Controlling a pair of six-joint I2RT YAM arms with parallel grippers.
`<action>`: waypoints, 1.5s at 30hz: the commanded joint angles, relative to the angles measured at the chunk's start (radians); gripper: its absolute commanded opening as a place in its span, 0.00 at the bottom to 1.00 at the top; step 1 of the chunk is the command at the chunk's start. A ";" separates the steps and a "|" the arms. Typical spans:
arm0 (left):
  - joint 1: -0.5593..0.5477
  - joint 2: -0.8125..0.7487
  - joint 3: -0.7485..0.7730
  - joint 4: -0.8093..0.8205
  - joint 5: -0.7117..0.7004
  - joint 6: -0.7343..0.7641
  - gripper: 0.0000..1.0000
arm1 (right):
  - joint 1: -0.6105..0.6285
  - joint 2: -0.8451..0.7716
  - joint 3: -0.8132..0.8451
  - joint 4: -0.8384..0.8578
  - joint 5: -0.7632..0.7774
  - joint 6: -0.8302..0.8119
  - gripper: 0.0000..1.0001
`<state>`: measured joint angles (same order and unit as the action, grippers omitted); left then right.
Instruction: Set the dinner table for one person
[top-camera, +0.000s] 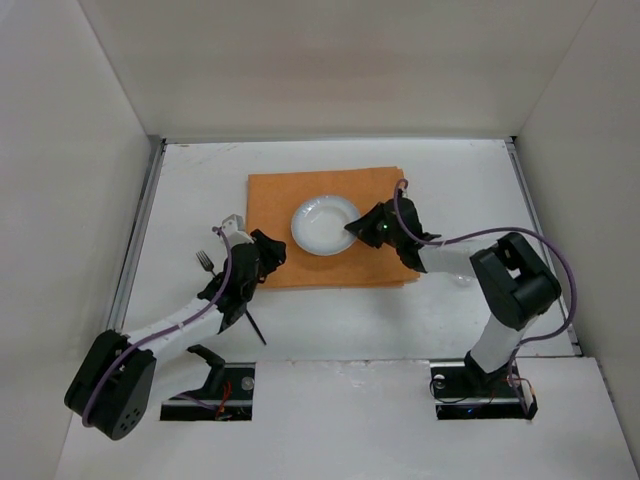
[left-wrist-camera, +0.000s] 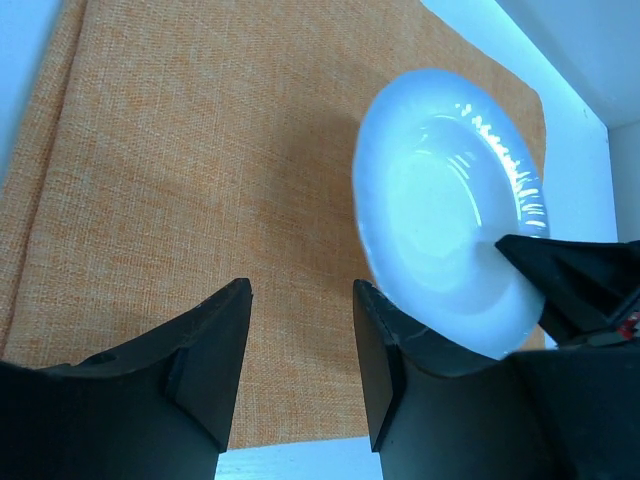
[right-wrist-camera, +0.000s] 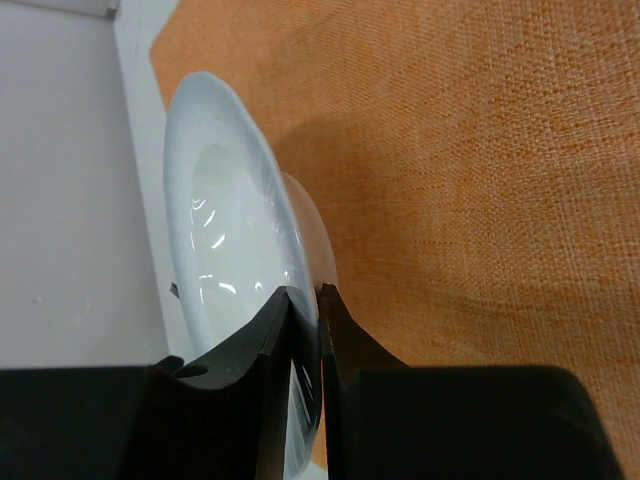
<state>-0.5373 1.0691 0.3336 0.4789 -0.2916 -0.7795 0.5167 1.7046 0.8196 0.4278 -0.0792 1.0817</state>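
Observation:
A white plate (top-camera: 325, 224) is over the middle of the orange cloth mat (top-camera: 290, 195), which lies on the white dinner table (top-camera: 460, 180). My right gripper (top-camera: 356, 229) is shut on the plate's right rim. In the right wrist view the rim sits pinched between the fingers of the gripper (right-wrist-camera: 305, 292), with the plate (right-wrist-camera: 215, 220) above the mat (right-wrist-camera: 480, 150). My left gripper (top-camera: 275, 252) is open and empty over the mat's near left part. The left wrist view shows that gripper (left-wrist-camera: 300, 290), the mat (left-wrist-camera: 200, 180) and the plate (left-wrist-camera: 440, 230).
A fork (top-camera: 205, 262) lies on the table left of my left arm. A thin dark utensil (top-camera: 256, 326) lies near the front edge beside that arm. Metal rails (top-camera: 135, 250) run along the table's sides, with white walls all around.

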 joint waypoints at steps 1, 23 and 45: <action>0.007 -0.027 -0.013 0.015 -0.015 -0.004 0.42 | 0.004 0.010 0.098 0.177 0.055 0.064 0.06; -0.013 -0.021 -0.011 0.021 -0.021 -0.007 0.42 | 0.062 0.102 0.041 0.153 0.082 0.119 0.21; -0.175 0.009 0.045 -0.023 -0.165 0.045 0.38 | 0.128 -0.387 -0.278 -0.194 0.367 0.018 0.53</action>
<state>-0.6781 1.0607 0.3374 0.4473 -0.3790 -0.7727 0.6140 1.4025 0.5934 0.3500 0.1665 1.1198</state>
